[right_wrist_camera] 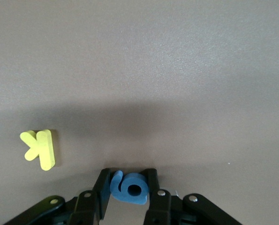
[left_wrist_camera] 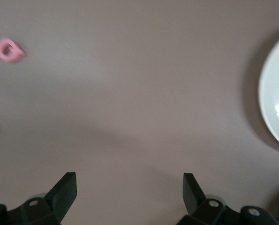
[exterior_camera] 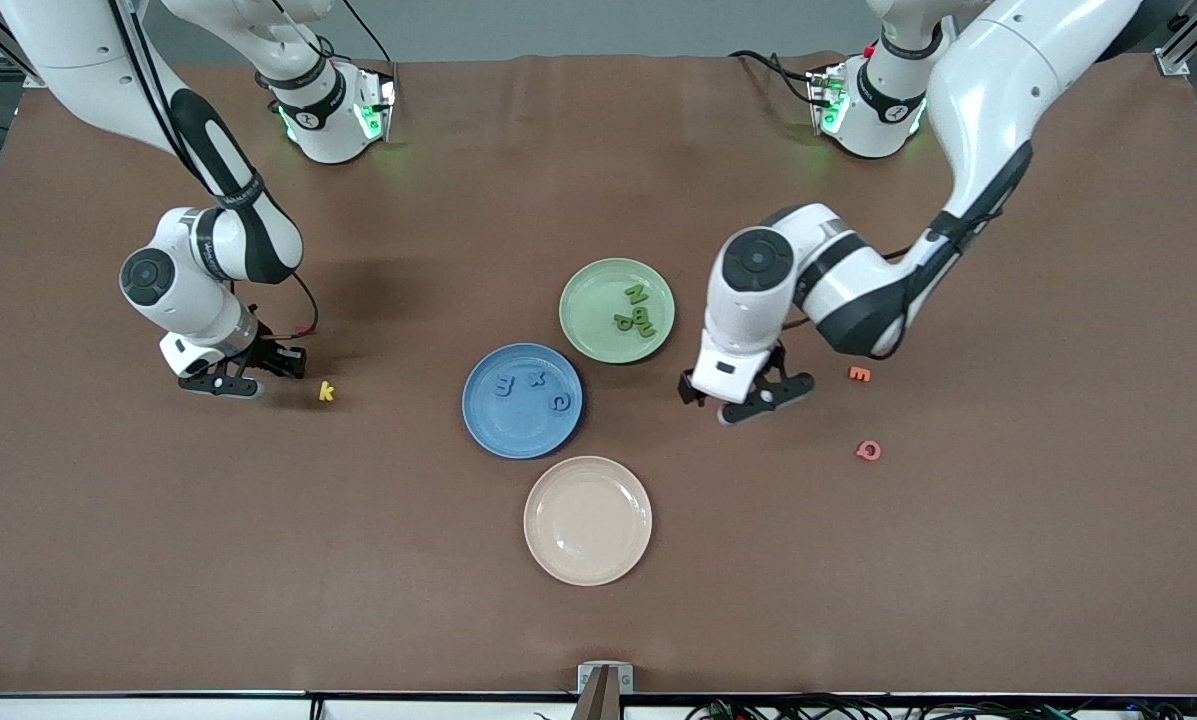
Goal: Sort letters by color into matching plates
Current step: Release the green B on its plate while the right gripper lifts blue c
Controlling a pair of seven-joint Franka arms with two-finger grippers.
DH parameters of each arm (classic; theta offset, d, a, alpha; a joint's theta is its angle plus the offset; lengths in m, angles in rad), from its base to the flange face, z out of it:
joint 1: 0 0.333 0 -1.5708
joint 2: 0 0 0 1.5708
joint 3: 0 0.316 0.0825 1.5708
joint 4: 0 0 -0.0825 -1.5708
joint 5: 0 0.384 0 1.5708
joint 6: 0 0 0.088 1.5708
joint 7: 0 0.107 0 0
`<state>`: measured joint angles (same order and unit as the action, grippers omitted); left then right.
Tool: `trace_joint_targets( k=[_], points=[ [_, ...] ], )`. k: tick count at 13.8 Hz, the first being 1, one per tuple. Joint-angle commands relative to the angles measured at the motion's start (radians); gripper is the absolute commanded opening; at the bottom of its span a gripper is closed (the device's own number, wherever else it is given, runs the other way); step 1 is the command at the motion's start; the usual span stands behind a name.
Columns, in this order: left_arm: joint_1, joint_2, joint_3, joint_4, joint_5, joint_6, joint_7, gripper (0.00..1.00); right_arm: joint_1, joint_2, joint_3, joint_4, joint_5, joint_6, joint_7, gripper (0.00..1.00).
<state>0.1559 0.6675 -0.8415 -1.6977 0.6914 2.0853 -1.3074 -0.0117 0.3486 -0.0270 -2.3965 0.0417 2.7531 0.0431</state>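
Note:
My right gripper [right_wrist_camera: 128, 176] is shut on a small blue letter g [right_wrist_camera: 130, 188], low over the table toward the right arm's end [exterior_camera: 293, 362]. The blue plate [exterior_camera: 508, 435] holds three blue letters [exterior_camera: 536, 380]. The pale green plate [exterior_camera: 590, 300], farther from the front camera, holds several green letters [exterior_camera: 641, 310]. My left gripper [exterior_camera: 745, 392] stands open and empty over bare table beside both plates, its fingers wide apart in the left wrist view [left_wrist_camera: 129, 180].
A yellow k [exterior_camera: 327, 391] [right_wrist_camera: 39, 149] lies close beside my right gripper. An orange m [exterior_camera: 859, 374] and a pink Q [exterior_camera: 868, 450] [left_wrist_camera: 9, 50] lie toward the left arm's end. A cream plate [exterior_camera: 587, 520] [left_wrist_camera: 277, 103] sits nearest the front camera.

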Motion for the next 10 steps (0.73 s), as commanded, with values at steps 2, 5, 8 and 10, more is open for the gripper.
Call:
trace_joint_targets(
  k=[2,5,8,10],
  points=[
    [0.011,-0.017,-0.001,0.113,0.005,-0.189,0.120,1.00,-0.007,0.010,0.013,-0.010,0.020,0.008,-0.009,0.02],
    [0.059,-0.017,-0.002,0.191,0.003,-0.260,0.243,1.00,-0.004,0.000,0.015,-0.007,0.020,-0.016,-0.008,0.00],
    [0.105,-0.031,-0.002,0.208,-0.007,-0.263,0.316,1.00,0.016,-0.028,0.018,0.003,0.021,-0.084,0.009,0.00],
    [0.093,-0.074,0.040,0.224,-0.018,-0.263,0.370,1.00,0.035,-0.057,0.025,0.005,0.021,-0.119,0.055,0.00]
  ],
)
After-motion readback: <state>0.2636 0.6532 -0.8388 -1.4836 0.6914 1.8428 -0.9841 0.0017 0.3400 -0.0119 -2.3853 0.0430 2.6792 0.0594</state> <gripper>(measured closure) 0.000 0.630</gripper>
